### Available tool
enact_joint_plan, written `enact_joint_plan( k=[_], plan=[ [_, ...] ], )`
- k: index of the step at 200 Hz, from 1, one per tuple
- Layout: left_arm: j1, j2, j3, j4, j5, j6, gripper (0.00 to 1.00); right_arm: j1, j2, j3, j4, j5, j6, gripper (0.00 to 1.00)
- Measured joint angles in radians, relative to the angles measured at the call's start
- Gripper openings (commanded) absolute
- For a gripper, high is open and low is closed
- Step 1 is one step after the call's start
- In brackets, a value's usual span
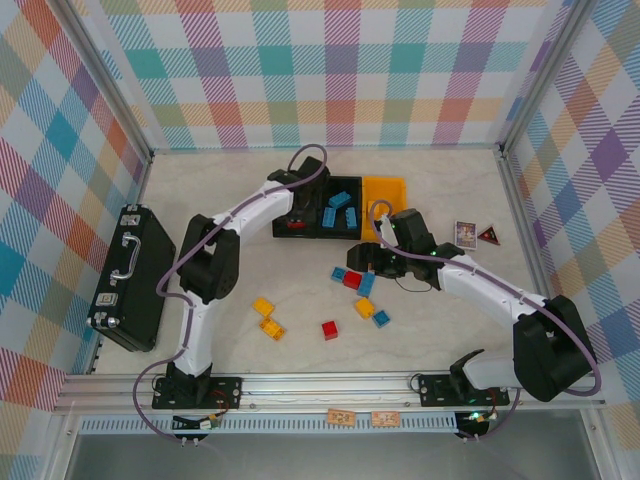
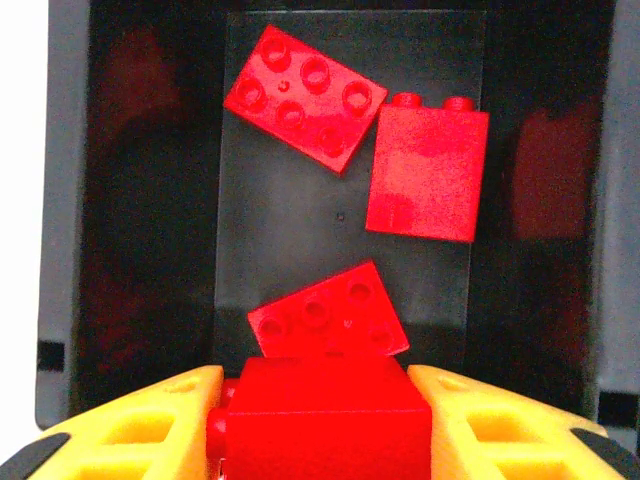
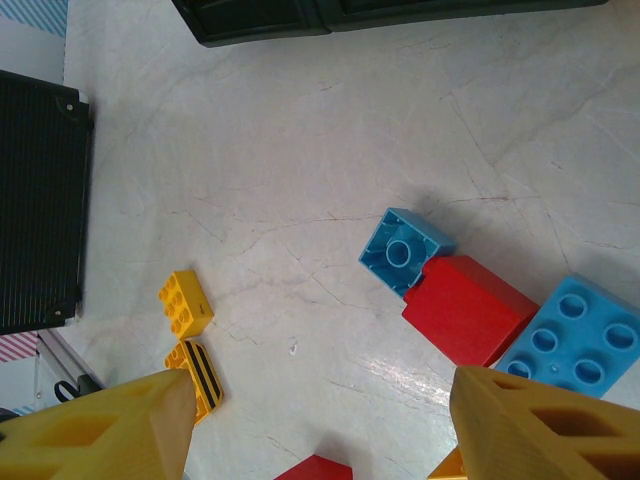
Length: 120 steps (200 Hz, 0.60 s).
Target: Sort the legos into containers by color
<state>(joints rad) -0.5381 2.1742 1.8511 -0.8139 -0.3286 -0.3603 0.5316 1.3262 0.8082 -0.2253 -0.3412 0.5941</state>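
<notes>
Plaid walls framed the pale marbled table (image 1: pixel 295 280), where we found a black case (image 1: pixel 130 275) lying far left. Right of it, the left gripper (image 2: pixel 315 385) was clamped on a red brick (image 2: pixel 325 420) above the leftmost black bin (image 2: pixel 290 240) of the containers (image 1: pixel 345 181), with three red legos (image 2: pixel 305 95) already inside. Blue bricks (image 1: pixel 340 202) sat in the middle bin, and the yellow bin (image 1: pixel 385 190) adjoined it. The right gripper (image 3: pixel 320 430) hung part-open and empty over loose legos (image 3: pixel 465 305) on the table.
</notes>
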Motion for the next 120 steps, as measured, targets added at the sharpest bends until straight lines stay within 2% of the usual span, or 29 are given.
enact_joint_plan(
  k=[24,46,68,120],
  plan=[
    [0.0,0.032,0.031,-0.003,-0.014,0.006,0.4,0.0,0.0,0.0,0.0,0.0,0.0,0.68],
    [0.003,0.046,0.051,-0.018,-0.026,0.01,0.5,0.0,0.0,0.0,0.0,0.0,0.001,0.68],
    [0.005,0.054,0.075,-0.03,-0.034,0.013,0.56,0.0,0.0,0.0,0.0,0.0,0.001,0.68],
    [0.005,0.051,0.087,-0.03,-0.029,0.013,0.61,0.0,0.0,0.0,0.0,0.0,0.001,0.68]
  ],
)
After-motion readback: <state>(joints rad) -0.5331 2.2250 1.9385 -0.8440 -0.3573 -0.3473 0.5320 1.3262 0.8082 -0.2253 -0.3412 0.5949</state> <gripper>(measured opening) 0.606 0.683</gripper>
